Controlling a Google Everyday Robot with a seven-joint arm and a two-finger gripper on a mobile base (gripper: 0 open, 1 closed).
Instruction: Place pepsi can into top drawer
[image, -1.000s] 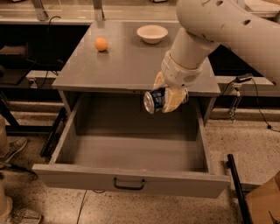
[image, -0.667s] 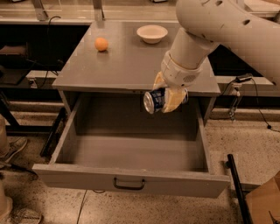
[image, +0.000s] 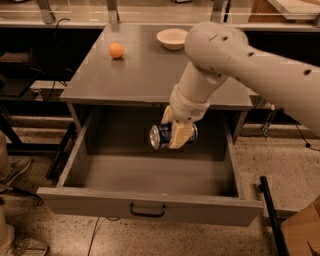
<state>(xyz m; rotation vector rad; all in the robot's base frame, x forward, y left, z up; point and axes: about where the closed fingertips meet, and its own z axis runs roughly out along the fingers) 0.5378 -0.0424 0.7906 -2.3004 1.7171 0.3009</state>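
The pepsi can (image: 161, 136) is blue with a silver end and lies on its side in my gripper (image: 172, 131). The gripper hangs from the white arm and is shut on the can, its pale fingers (image: 181, 135) clasping it. The can is held inside the mouth of the open top drawer (image: 150, 206), above the drawer floor and toward its back middle. The drawer is pulled out wide, grey, with a dark handle (image: 147, 210) at the centre of its front panel. Nothing else shows inside the drawer.
A grey cabinet top (image: 135, 75) sits above the drawer, with an orange ball (image: 116, 50) at back left and a white bowl (image: 172, 38) at back centre. Dark shelving lies behind. A black bar (image: 270, 215) and a cardboard box (image: 302, 232) stand at right on the speckled floor.
The gripper with the can has moved down from the cabinet's front edge into the open drawer's mouth. The drawer, ball and bowl have not moved.
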